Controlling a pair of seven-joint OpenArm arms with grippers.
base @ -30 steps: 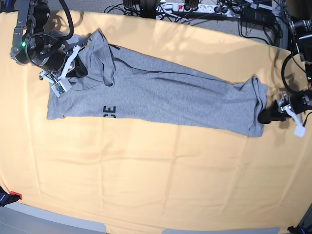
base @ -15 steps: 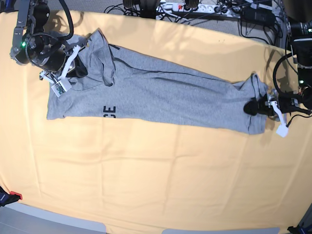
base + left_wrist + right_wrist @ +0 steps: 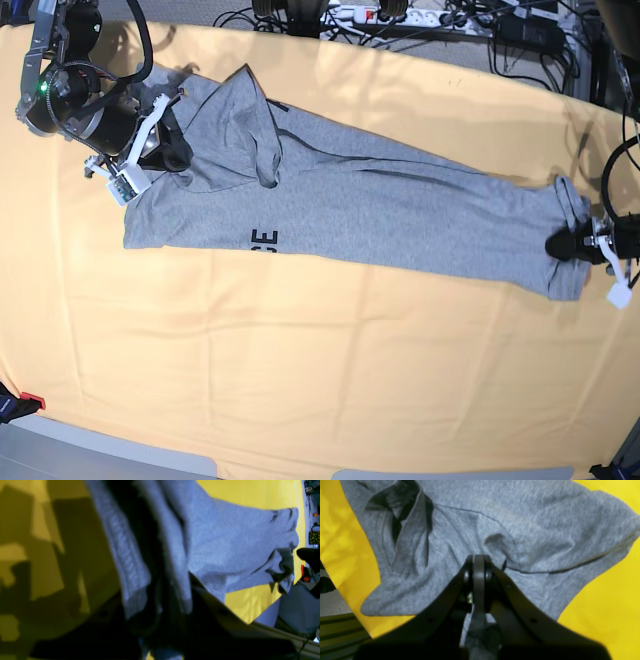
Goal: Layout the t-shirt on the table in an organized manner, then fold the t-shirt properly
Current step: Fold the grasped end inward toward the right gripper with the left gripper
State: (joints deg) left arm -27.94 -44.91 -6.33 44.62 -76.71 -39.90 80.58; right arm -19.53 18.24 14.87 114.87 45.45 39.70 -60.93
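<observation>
The grey t-shirt (image 3: 380, 210) lies stretched in a long band across the yellow-orange table (image 3: 300, 380), with black lettering (image 3: 265, 240) showing near its front edge. At the left end of the base view, my right gripper (image 3: 168, 148) is shut on the shirt's sleeve and shoulder area. The right wrist view shows that gripper (image 3: 478, 562) pinching a fold of the t-shirt (image 3: 520, 530). On the far right, my left gripper (image 3: 560, 245) is shut on the shirt's end. In the left wrist view, bunched cloth of the t-shirt (image 3: 237, 537) sits between the dark jaws of the left gripper (image 3: 162, 597).
Cables and a power strip (image 3: 400, 15) run along the table's far edge. A small red item (image 3: 30, 403) sits at the front left corner. The table's front edge (image 3: 120, 455) shows at the bottom.
My left gripper closed on the shirt's right end and drew it rightward. The whole shirt shifted right and stretched longer, and my right gripper moved right with it.
</observation>
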